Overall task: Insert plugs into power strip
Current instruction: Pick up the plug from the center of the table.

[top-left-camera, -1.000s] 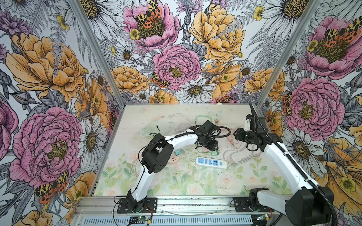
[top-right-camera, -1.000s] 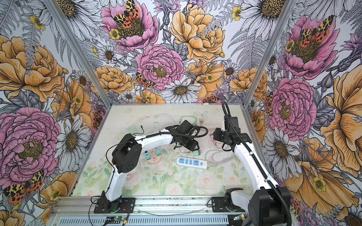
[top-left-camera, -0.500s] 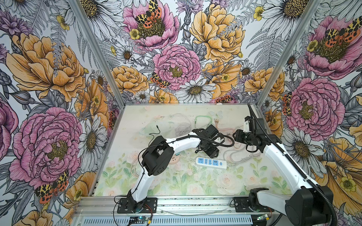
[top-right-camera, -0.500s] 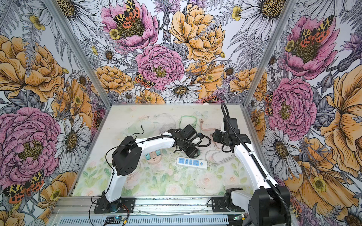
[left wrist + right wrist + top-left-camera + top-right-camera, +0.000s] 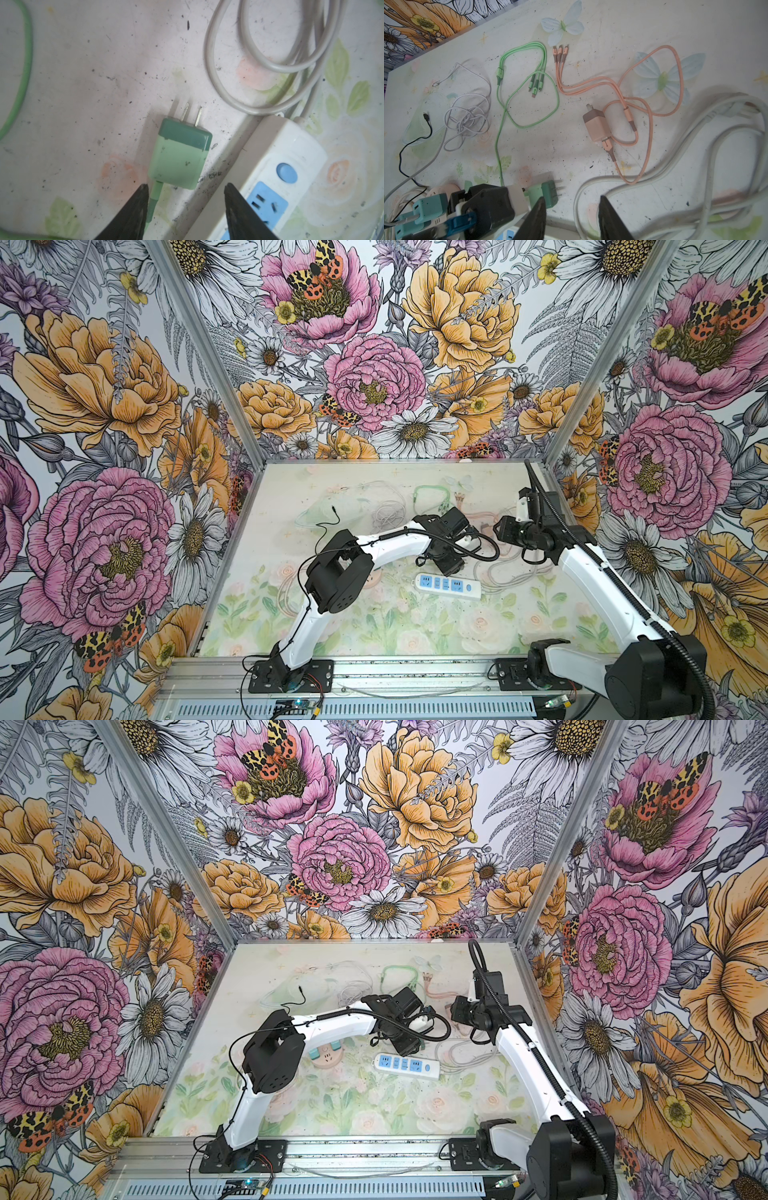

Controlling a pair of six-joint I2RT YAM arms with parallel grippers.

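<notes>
moved: since the earlier frames the left pincer (image 5: pixel 186 187) has been moved only a little, staying near the power strip (image 5: pixel 280 158); the right arm is hardly shifted.
left pincer: opened, nothing gripped; the black fingertips are seen apart, either side of the plug's cable end.
right pincer (image 5: pixel 572 198): jaws held apart, nothing between them.
green plug (image 5: pixel 180 153): laid flat on the counter, just beside the strip's long edge, not inserted.
key relation: the green plug is found just ahead of the left pincer's fingertips, its long axis roughly in line with the pincer's reach, cable end toward the pincer, prongs pointed away. the prongs are level with the counter while the sockets face up, so a turn to upright is judged to be needed. the left arm is nearer; the right pincer is close by on the prong side.
plugs counted: four: one green, one pink-brown plug (image 5: pixel 595 126) well apart among its cable, two teal plugs (image 5: pixel 429 204) by the left arm.
strips counted: two, no plug seen in the white one, two teal plugs in the pink one.
cables counted: one green cable (image 5: pixel 497 143), one pink cable (image 5: pixel 559 56), one white tangle (image 5: pixel 467 120), one thin black cable (image 5: pixel 426 118), plus the strip's grey cord (image 5: pixel 209 62).
</notes>
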